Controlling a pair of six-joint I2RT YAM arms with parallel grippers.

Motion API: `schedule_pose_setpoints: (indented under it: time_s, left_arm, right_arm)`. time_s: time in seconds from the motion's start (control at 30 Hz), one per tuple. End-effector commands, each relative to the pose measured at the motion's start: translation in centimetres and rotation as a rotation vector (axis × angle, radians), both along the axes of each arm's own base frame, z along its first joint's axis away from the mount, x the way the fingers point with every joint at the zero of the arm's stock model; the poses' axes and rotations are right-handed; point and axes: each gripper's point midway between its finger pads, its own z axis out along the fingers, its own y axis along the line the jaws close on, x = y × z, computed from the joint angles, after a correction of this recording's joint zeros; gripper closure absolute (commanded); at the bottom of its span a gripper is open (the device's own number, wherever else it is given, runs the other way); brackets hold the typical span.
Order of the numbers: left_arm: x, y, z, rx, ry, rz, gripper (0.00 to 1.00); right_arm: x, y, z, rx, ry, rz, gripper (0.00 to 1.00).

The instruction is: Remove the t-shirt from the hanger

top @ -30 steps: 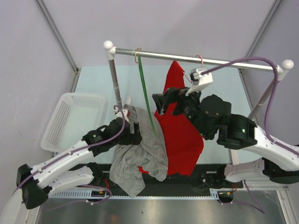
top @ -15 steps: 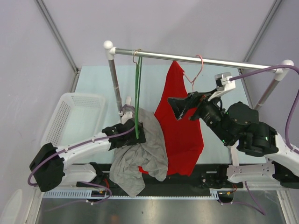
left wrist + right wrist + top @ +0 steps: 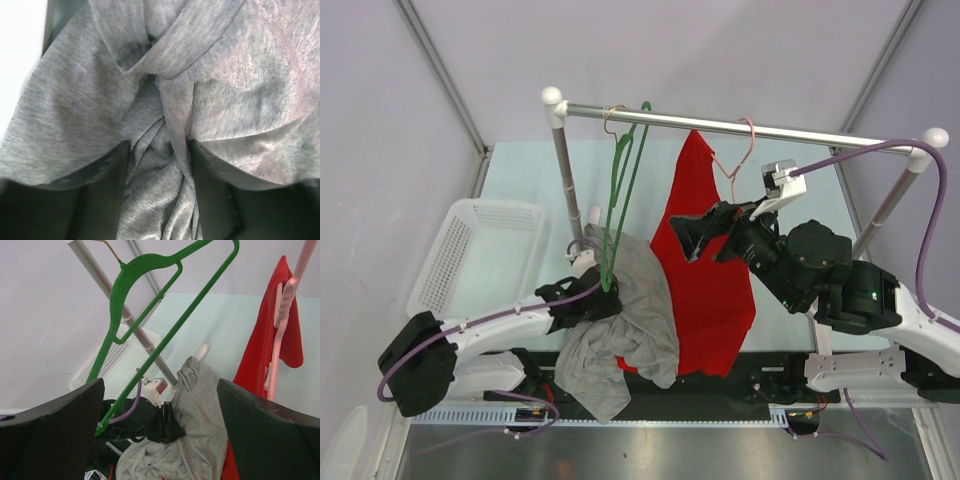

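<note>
Below the rail (image 3: 720, 125), the grey shirt (image 3: 630, 330) lies heaped on the bench (image 3: 520, 170); the bare green hanger (image 3: 620, 190) hangs tilted above it. My left hand (image 3: 590, 300) is closing on its bunched fabric. My right hand (image 3: 705, 232) hovers, fingers spread wide.

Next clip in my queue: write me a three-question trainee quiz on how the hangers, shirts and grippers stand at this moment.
1. True or false: the green hanger on the rail carries a t-shirt.
2. Pick one. The right gripper is: A open, holding nothing; B shut on cloth; C out of every view.
3. Fill in: the left gripper is closing on bunched ____ fabric.

Key: 1 false, it hangs bare. 2 A. 3 grey, the grey t-shirt heaped below the rail.
</note>
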Motion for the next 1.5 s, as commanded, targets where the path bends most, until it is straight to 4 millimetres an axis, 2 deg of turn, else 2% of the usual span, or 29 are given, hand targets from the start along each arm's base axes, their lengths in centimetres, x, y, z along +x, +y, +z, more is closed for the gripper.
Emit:
schedule_pose_setpoints:
  time_s: [0.0, 0.13, 0.17, 0.2, 0.23, 0.33, 0.37, 0.43, 0.47, 0.7, 0.73, 0.83, 0.87, 0.9, 0.93, 1.0, 1.07, 1.13, 1.2, 1.23, 1.3, 1.33, 1.4, 1.47]
  left_arm:
    - [0.4, -0.5, 0.8, -0.067, -0.052, 0.019, 0.6]
    - [0.8, -0.4, 1.8, -0.088, -0.102, 0.013, 0.8]
    - [0.8, -0.3, 2.1, -0.085, -0.106, 0.014, 0.82]
    - [0.8, -0.1, 2.5, -0.082, -0.111, 0.019, 0.93]
    - [0.9, 0.1, 3.2, -0.085, -0.128, 0.027, 0.99]
    - [1.1, 0.6, 4.9, -0.084, -0.164, 0.032, 1.0]
    - [1.2, 0.7, 6.2, -0.109, -0.194, 0.034, 1.0]
    - [1.3, 1.1, 7.5, -0.125, -0.226, 0.039, 1.0]
    - [1.4, 1.6, 8.8, -0.135, -0.26, 0.057, 1.0]
    - [1.5, 4.8, 13.5, -0.123, -0.379, 0.136, 1.0]
    - [1.3, 5.5, 13.6, -0.099, -0.379, 0.143, 1.0]
    - [1.3, 8.0, 16.4, -0.061, -0.448, 0.204, 1.0]
    - [1.5, 9.6, 17.2, -0.02, -0.479, 0.257, 1.0]
    - [0.7, 11.5, 17.4, 0.012, -0.477, 0.306, 0.99]
    - [0.5, 12.6, 18.6, 0.003, -0.5, 0.356, 1.0]
    - [0.0, 14.1, 19.3, -0.021, -0.529, 0.41, 1.0]
    - [-0.2, 13.5, 18.6, -0.052, -0.517, 0.383, 1.0]
    - [-0.8, 12.1, 16.4, -0.071, -0.438, 0.337, 1.0]
    - [-1.5, 11.5, 14.3, -0.063, -0.352, 0.327, 0.91]
    - [-1.8, 11.4, 12.8, -0.027, -0.313, 0.318, 0.73]
    - [-2.3, 10.8, 11.5, -0.022, -0.257, 0.293, 0.58]
    - [-2.4, 10.4, 10.6, -0.012, -0.234, 0.275, 0.31]
    - [-2.6, 9.6, 10.0, -0.017, -0.209, 0.235, 0.01]
    - [-3.1, 9.0, 8.9, -0.015, -0.156, 0.222, 0.0]
  right_arm:
    - [0.0, -0.5, 0.2, 0.036, 0.004, -0.017, 0.0]
    - [0.1, -1.0, -0.2, 0.036, 0.006, -0.031, 0.0]
    - [0.1, -1.1, -0.3, 0.033, 0.008, -0.036, 0.0]
    - [0.1, -1.5, -0.2, 0.037, 0.007, -0.044, 0.0]
    - [0.2, -1.6, -0.4, 0.036, 0.009, -0.048, 0.0]
    - [0.2, -2.0, -0.4, 0.042, 0.008, -0.059, 0.0]
    - [0.3, -2.0, -0.6, 0.04, 0.01, -0.061, 0.0]
    - [0.3, -2.3, -0.6, 0.046, 0.009, -0.07, 0.0]
    - [0.3, -2.3, -0.5, 0.049, 0.008, -0.071, 0.0]
    - [0.5, -2.1, -0.5, 0.05, 0.01, -0.074, 0.0]
    - [0.4, -2.0, -0.6, 0.047, 0.01, -0.071, 0.0]
    - [0.5, -1.8, -0.7, 0.046, 0.011, -0.073, 0.0]
    - [0.4, -1.8, -0.6, 0.047, 0.009, -0.07, 0.0]
    - [0.5, -1.8, -0.6, 0.046, 0.008, -0.071, 0.0]
    - [0.5, -1.7, -0.6, 0.048, 0.008, -0.071, 0.0]
    - [0.5, -1.8, -0.6, 0.048, 0.005, -0.07, 0.0]
    - [0.5, -1.6, -0.4, 0.054, 0.001, -0.067, 0.0]
    - [0.5, -1.6, -0.3, 0.055, -0.004, -0.065, 0.0]
    - [0.5, -1.4, -0.4, 0.052, -0.002, -0.063, 0.0]
    - [0.5, -1.5, -0.5, 0.05, 0.0, -0.062, 0.0]
    - [0.5, -1.5, -0.5, 0.053, 0.002, -0.063, 0.0]
    - [0.5, -1.5, -0.7, 0.051, 0.004, -0.062, 0.0]
    - [0.4, -1.6, -0.8, 0.054, 0.005, -0.062, 0.0]
    - [0.5, -1.6, -0.9, 0.052, 0.008, -0.06, 0.0]
